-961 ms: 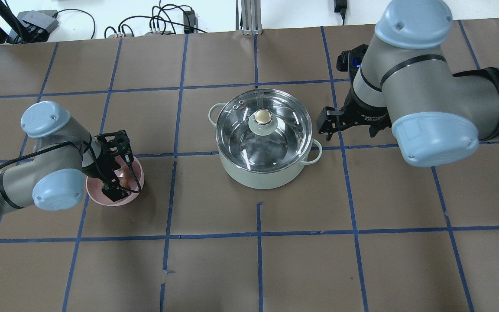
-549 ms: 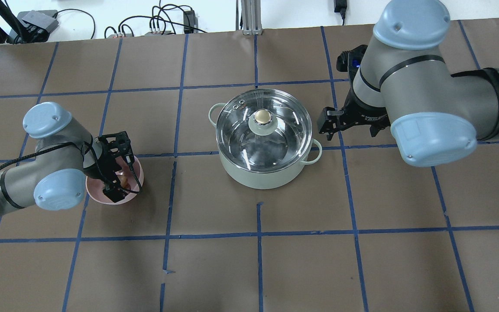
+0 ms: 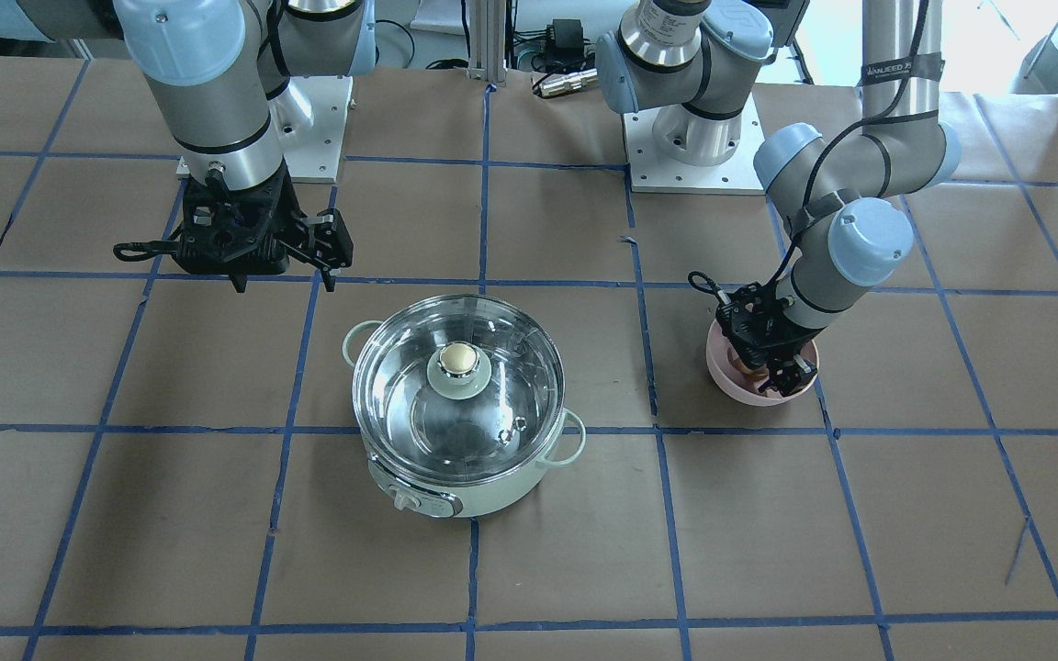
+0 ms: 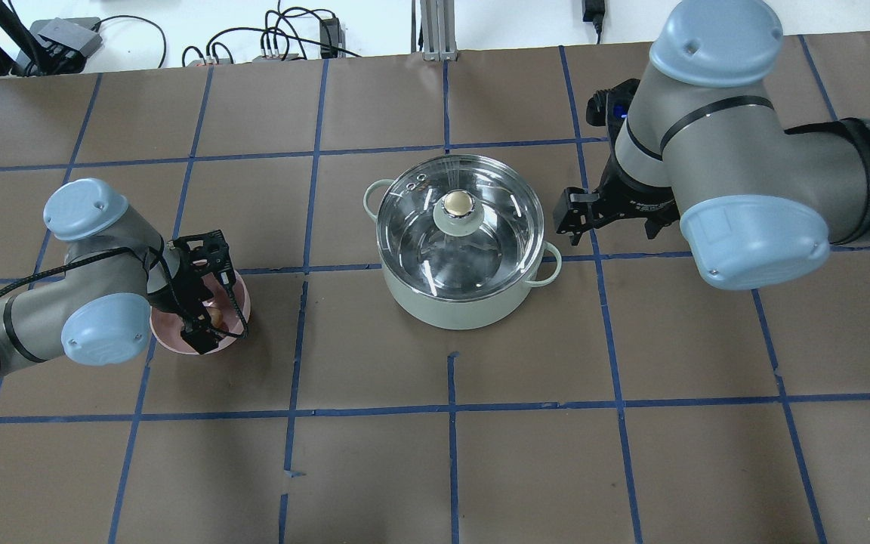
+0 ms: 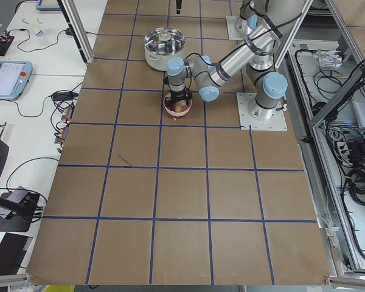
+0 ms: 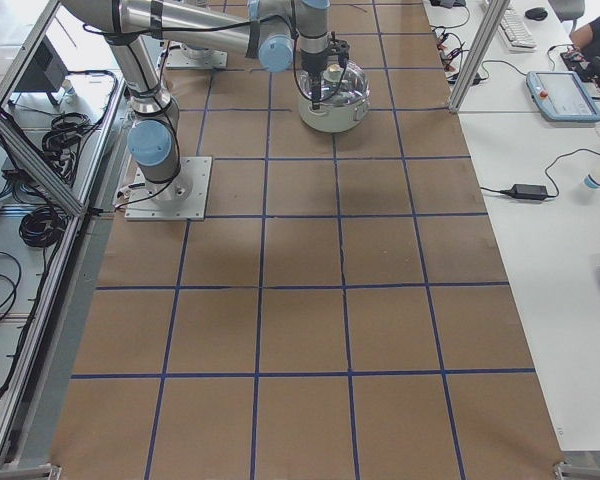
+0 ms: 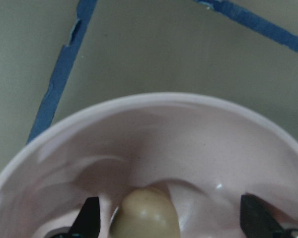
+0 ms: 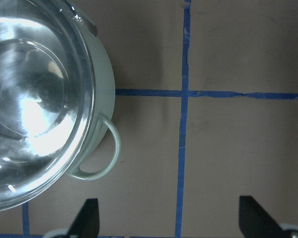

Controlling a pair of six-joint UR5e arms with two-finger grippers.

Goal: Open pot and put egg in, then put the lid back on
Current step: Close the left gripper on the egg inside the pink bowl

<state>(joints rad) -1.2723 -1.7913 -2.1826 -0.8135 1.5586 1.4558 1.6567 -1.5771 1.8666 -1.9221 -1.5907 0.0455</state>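
Table (image 4: 480, 453): brown paper, blue tape grid. Pot (image 4: 450, 311) sits mid-table and is the reference for everything below. Lid (image 4: 484, 245) is seated on the pot, rim flush, with the knob (image 4: 458, 202) at its centre.

Right gripper (image 8: 169, 218) hovers just beside the pot's right-side loop handle (image 8: 102, 158), jaws spread wide, holding nothing and clear of the pot.

Left gripper (image 3: 770, 365) is well off the pot's left side, reaching down into the pink bowl (image 4: 242, 302). Jaws are apart and straddle the egg (image 7: 146, 215) on the bowl floor. The egg looks closer to one finger (image 7: 89, 218); whether they touch I can't tell from the blurry wrist view.
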